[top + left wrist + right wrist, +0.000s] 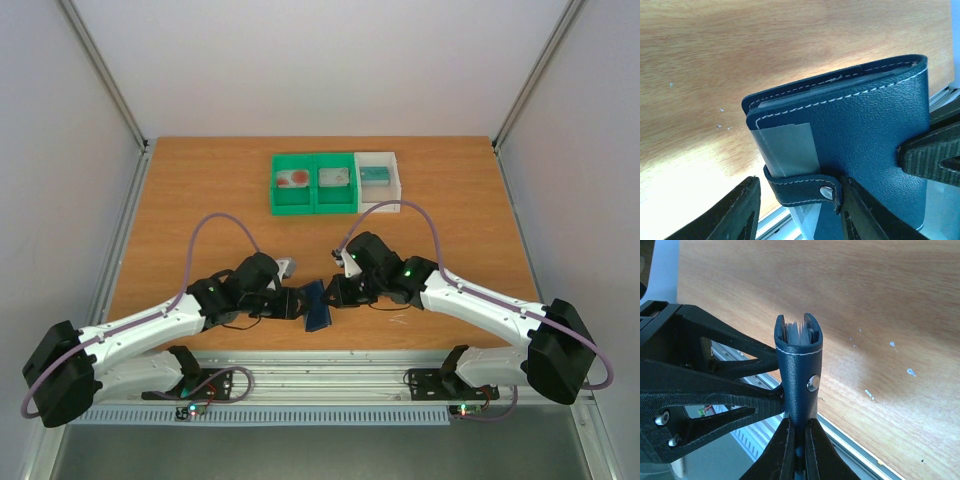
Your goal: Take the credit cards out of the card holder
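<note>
The dark blue card holder (319, 306) is held folded, off the table, between both grippers near the front edge. My right gripper (335, 296) is shut on its lower edge in the right wrist view (799, 440), where the holder (797, 375) stands edge-on with thin layers between its panels. My left gripper (800, 210) is open, its fingers either side of the snap strap (802, 187); a grey sheet (787, 145) lies under the strap on the holder (875, 115). A pale card with a red blotch (293, 180) and a teal card (375, 175) lie in the bins at the back.
Two joined green bins (312, 205) and a white bin (392, 188) stand at the back middle. The middle green bin holds a grey-green card (333, 178). The metal rail (330, 380) runs along the table's front edge just below the holder.
</note>
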### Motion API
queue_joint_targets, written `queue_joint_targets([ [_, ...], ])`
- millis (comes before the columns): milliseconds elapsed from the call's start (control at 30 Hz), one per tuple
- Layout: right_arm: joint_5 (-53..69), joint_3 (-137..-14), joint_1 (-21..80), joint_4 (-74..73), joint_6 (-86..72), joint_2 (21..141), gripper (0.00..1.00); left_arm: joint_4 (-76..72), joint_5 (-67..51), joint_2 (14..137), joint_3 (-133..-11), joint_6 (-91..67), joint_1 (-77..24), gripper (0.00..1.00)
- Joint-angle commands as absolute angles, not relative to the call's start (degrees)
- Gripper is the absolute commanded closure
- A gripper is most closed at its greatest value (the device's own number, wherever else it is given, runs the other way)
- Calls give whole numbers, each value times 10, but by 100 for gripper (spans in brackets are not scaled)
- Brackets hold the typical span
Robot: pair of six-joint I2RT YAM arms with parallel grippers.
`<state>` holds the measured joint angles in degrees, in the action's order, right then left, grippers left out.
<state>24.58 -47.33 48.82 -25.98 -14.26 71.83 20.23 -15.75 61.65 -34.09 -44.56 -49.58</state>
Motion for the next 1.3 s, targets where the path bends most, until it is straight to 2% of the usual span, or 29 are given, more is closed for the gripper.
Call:
queue_joint_targets([
  [0, 242, -489, 491, -243, -140, 708, 99, 258, -123, 627, -349, -432, -497, 56],
  [233, 250, -480, 491, -224, -141, 705, 99, 211, -172, 628, -348, -451, -497, 59],
  [533, 239, -475, 491, -213, -145, 709, 99, 214, -202, 621, -360, -478, -498, 70],
  [600, 237, -474, 491, -210, -145, 711, 99, 202, -210, 617, -356, -485, -497, 74],
  [733, 229, -472, 491, -216, -138, 707, 99, 207, -202, 614, -356, -489, -497, 97],
  [767, 224, -472, 491, -222, -132, 704, 99, 215, -197, 614, -357, -487, -498, 99],
  [1033, 180, -469, 490, -292, -59, 648, 99, 297, -160, 579, -370, -470, -497, 100],
  [1267, 214, -462, 489, -297, -45, 590, 99, 331, -141, 530, -352, -486, -497, 100],
])
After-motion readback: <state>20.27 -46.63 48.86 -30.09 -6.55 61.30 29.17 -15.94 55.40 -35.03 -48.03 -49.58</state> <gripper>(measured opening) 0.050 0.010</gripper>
